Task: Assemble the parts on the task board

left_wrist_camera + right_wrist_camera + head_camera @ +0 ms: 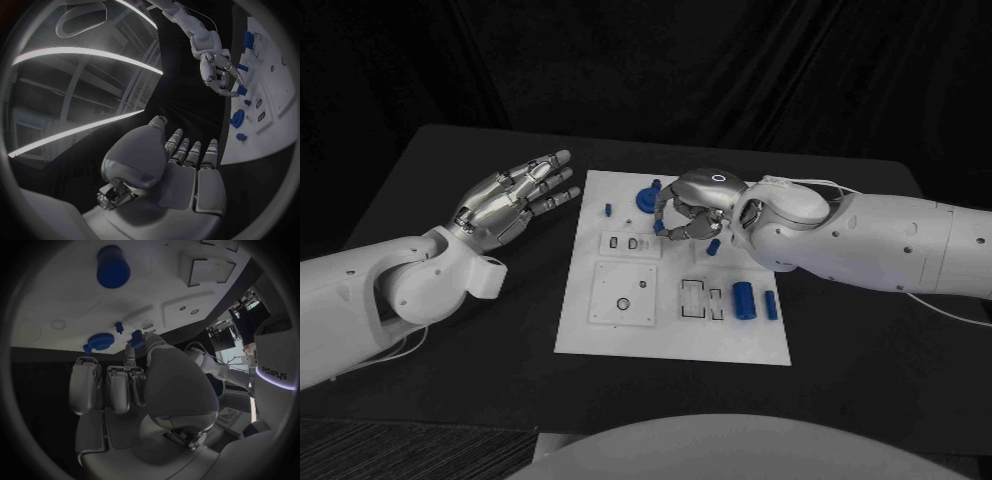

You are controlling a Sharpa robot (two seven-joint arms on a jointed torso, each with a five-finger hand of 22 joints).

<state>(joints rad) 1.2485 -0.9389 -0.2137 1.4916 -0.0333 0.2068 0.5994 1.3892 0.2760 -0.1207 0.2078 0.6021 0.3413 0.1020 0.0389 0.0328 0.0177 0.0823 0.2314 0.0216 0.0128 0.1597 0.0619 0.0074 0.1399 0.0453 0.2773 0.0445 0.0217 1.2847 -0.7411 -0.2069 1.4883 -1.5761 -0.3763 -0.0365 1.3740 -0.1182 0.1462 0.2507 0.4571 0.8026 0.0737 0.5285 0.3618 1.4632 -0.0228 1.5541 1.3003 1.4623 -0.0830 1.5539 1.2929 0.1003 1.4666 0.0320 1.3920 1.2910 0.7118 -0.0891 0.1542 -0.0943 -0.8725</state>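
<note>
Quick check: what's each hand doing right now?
Left hand: open, fingers spread, holding nothing, beside the task board.
Right hand: over the board, fingers curled; a hold cannot be told.

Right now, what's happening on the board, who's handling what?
The right hand is over the far part of the task board, fingers curled down among small blue parts beside the round blue part; whether it grips one cannot be told. The left hand hovers open off the board's left side, holding nothing. A blue cylinder and other blue parts lie on the board's right side.
</note>
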